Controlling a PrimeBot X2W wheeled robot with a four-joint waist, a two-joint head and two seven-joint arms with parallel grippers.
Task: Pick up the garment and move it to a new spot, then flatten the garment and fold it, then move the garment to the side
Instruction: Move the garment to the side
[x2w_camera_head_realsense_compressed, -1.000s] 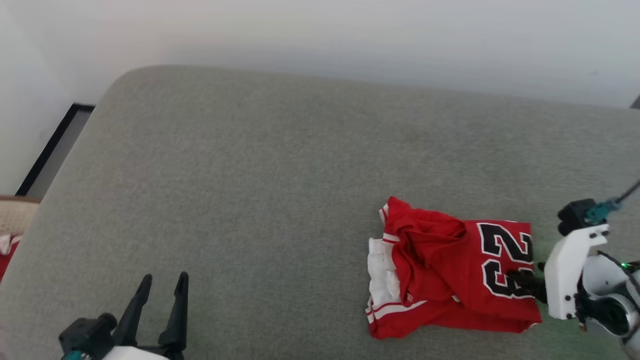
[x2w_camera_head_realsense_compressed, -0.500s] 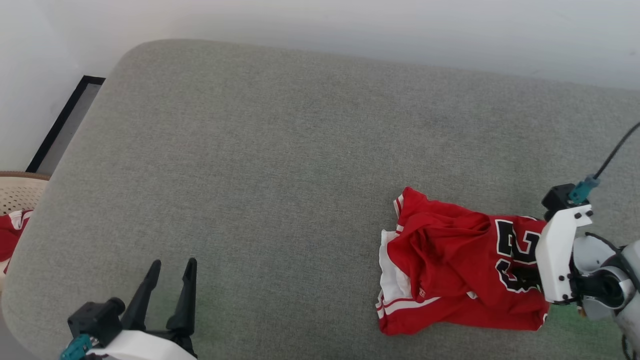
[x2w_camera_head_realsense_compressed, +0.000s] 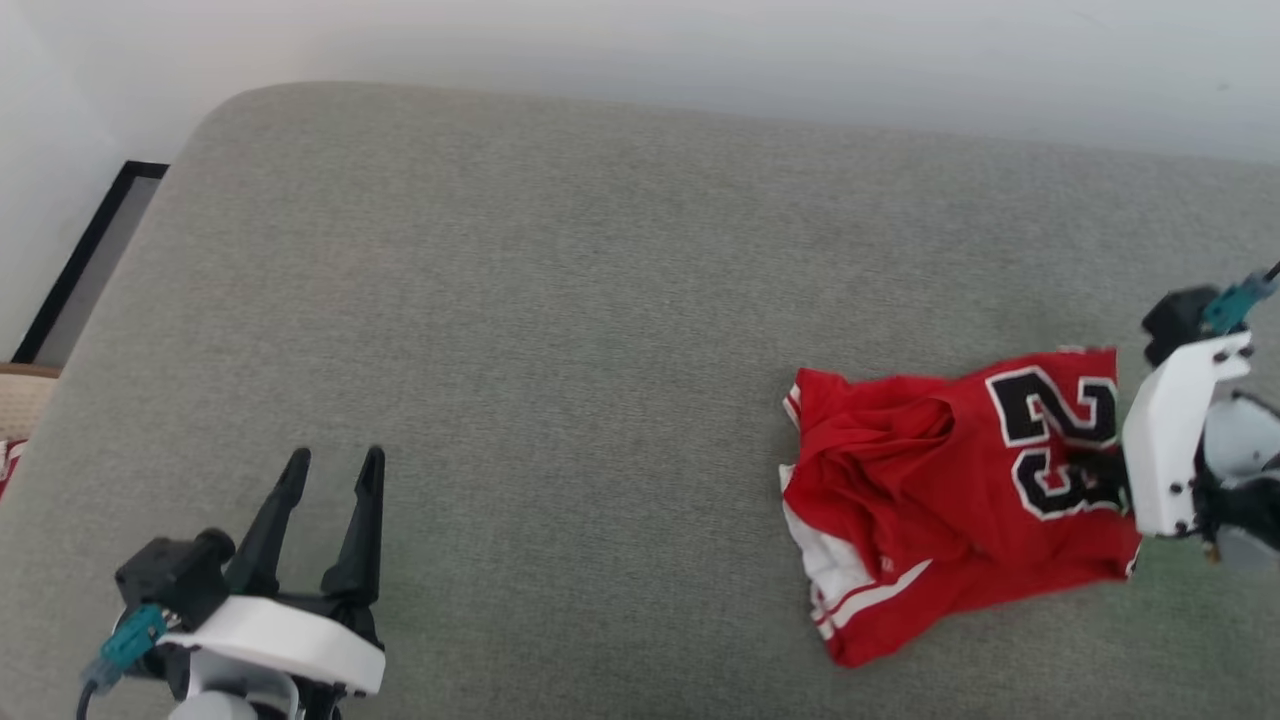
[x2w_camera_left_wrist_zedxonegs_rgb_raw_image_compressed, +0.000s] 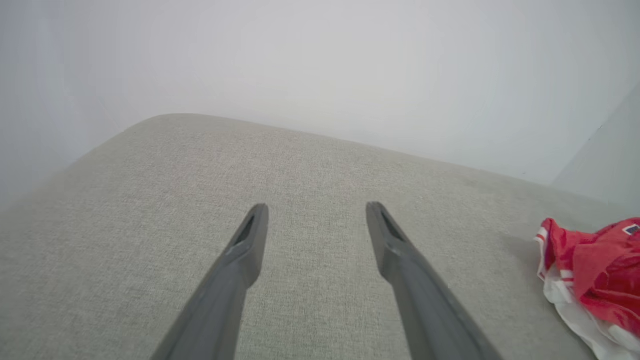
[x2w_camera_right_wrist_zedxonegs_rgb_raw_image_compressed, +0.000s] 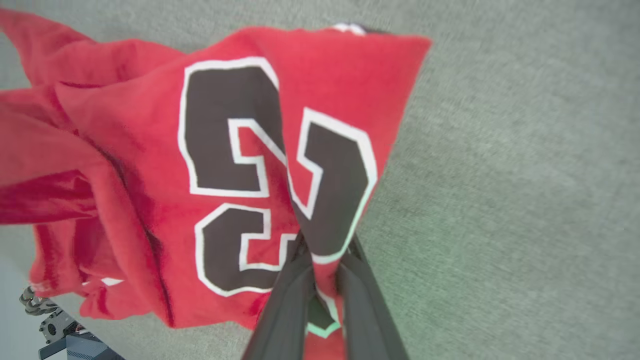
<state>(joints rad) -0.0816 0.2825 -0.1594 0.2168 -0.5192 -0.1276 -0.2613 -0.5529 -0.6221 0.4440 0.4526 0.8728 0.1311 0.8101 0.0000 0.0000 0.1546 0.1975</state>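
Two grippers, one jersey: right gripper (x2w_camera_right_wrist_zedxonegs_rgb_raw_image_compressed: 325, 245) clamped on the red jersey (x2w_camera_head_realsense_compressed: 930, 480), left gripper (x2w_camera_head_realsense_compressed: 335, 455) spread wide.

We note the right gripper's dark fingers (x2w_camera_right_wrist_zedxonegs_rgb_raw_image_compressed: 285, 300) pinched onto a raised fold of the jersey, right at the black, white-edged "23", with cloth bunched between them. The gripped end is drawn up into a ridge. The other end, with its white sleeve and striped trim, lies crumpled on the grey upholstered cushion (x2w_camera_head_realsense_compressed: 560, 300). The jersey sits on the cushion's right part, nearer the front edge. We see the left gripper at lower left above bare cushion, jaws well parted with nothing between them, well apart from the jersey. In its wrist view the jersey's white-trimmed end shows at the right edge. A pale wall (x2w_camera_head_realsense_compressed: 700, 50) runs behind the cushion.
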